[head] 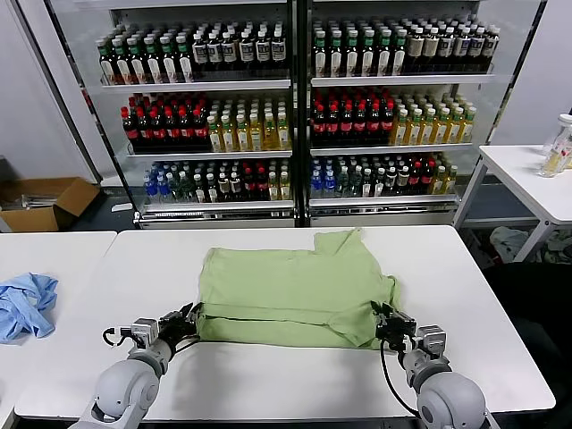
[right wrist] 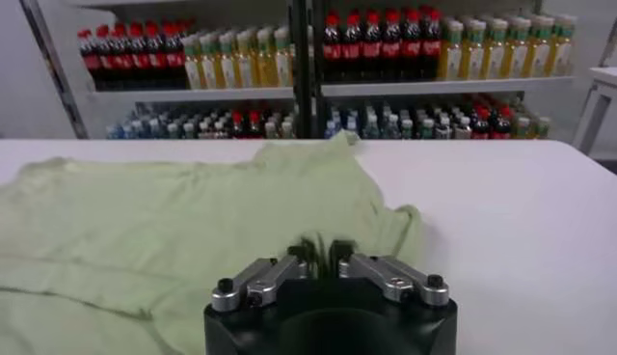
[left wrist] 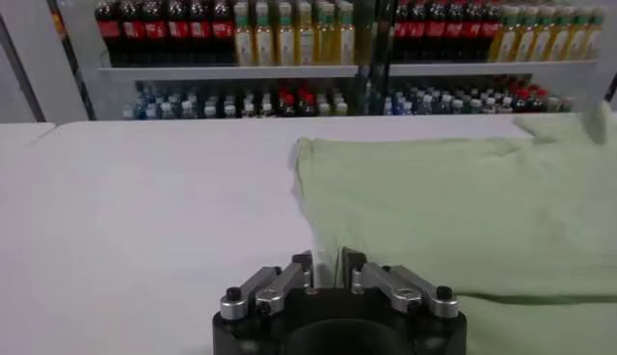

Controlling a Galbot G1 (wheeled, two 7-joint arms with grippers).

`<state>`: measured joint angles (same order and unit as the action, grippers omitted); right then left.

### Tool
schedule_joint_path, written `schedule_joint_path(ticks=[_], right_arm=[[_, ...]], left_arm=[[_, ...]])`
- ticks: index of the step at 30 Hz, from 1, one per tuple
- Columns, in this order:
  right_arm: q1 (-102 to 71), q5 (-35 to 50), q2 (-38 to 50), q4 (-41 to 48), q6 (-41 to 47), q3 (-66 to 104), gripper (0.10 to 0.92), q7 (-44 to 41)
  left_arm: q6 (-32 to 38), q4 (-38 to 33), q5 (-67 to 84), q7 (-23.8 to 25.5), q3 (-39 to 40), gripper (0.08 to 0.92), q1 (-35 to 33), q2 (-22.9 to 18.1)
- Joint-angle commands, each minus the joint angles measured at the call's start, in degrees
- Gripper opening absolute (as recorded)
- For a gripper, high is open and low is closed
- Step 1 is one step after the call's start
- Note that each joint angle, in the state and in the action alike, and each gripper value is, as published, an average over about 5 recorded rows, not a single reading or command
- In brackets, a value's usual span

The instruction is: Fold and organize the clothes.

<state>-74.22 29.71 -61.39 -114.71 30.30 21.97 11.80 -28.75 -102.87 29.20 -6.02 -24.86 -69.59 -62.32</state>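
On the neighbouring white table at far left, near its right edge, a crumpled light blue cloth (head: 25, 304) lies well apart from everything else, with an open brown cardboard box (head: 49, 201) on the floor behind it. On the main white rectangular table (head: 268, 375), the left gripper (head: 189, 317) sits low at the near-left corner of the light green short-sleeved soft-fabric shirt (head: 290, 290), its fingers a little apart with the shirt's folded edge running between them in the left wrist view; whether they press the fabric can't be told. The shirt lies mid-table, closer to the back edge, partly folded with its lower part doubled over, one sleeve or collar corner sticking up toward the back edge. The right gripper (head: 386, 320) rests at the shirt's near-right corner, fingers slightly apart around a bunched bit of green fabric, contact unclear. Behind the table, glass-fronted shelves of bottled drinks (head: 295, 107) span the back. At far right, another small white table (head: 536, 183) carries a clear bottle (head: 559, 147).
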Motion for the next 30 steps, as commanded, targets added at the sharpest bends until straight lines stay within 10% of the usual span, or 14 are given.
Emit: schedule_joint_path(ticks=[1, 15, 30], right_arm=[[-0.31, -1.35, 0.86, -0.09, 1.53, 0.96, 0.490, 0.31], [-14.12, 0.88, 0.59, -10.24, 1.19, 4.91, 0.816, 2.13], [-12.24, 0.76, -2.08, -5.55, -0.35, 2.59, 0.741, 3.41]], left_arm=[[0.29, -1.64, -0.53, -0.45, -1.91, 0.435, -1.40, 0.93], [-3.47, -16.89, 6.86, -2.32, -2.82, 0.807, -13.59, 0.80], [-4.26, -9.20, 4.26, -3.97, -1.15, 0.793, -9.22, -0.32]])
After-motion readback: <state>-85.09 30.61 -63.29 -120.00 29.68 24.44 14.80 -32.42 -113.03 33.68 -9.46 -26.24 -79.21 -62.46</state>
